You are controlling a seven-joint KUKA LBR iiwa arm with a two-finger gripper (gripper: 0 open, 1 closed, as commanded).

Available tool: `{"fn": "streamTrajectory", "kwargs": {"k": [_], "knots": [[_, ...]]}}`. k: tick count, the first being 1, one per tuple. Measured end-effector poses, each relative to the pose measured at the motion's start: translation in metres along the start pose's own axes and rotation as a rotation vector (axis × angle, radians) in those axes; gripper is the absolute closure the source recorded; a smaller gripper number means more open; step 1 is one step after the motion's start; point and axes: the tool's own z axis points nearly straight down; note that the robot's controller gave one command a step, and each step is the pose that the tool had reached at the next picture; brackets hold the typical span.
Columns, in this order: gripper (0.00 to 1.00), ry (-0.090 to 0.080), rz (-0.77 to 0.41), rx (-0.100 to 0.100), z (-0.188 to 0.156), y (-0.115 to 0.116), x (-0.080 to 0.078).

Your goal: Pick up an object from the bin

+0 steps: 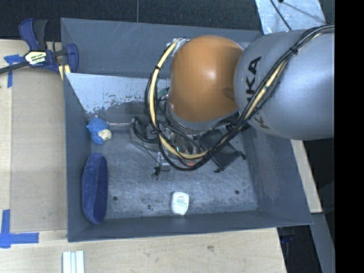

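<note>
Camera view, from the left: we see a long blue pad [94, 187] lying along the bin's [73, 152] left wall, with a small blue-and-yellow toy [99, 131] beyond it. Mid-bin the gripper [159, 165] hangs over bare floor. The orange cover [205, 78] and cables [154, 95] hide much of it, so we cannot tell whether it is released or clenched. A white tag [180, 202] lies near it but apart, by the front wall.

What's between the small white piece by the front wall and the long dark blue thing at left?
Nothing: the camera view shows bare bin floor between the white piece and the dark blue thing.
</note>
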Motion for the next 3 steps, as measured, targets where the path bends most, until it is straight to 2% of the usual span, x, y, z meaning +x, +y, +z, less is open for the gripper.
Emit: {"fn": "streamTrajectory", "kwargs": {"k": [1,2,3], "knots": [[0.0,-0.005,-0.106,0.002,0.102,-0.055,-0.092],[0.0,-0.003,0.041,0.0,0.149,-0.067,-0.091],[1.0,-0.009,0.043,-0.001,0.146,-0.067,-0.093]]}}
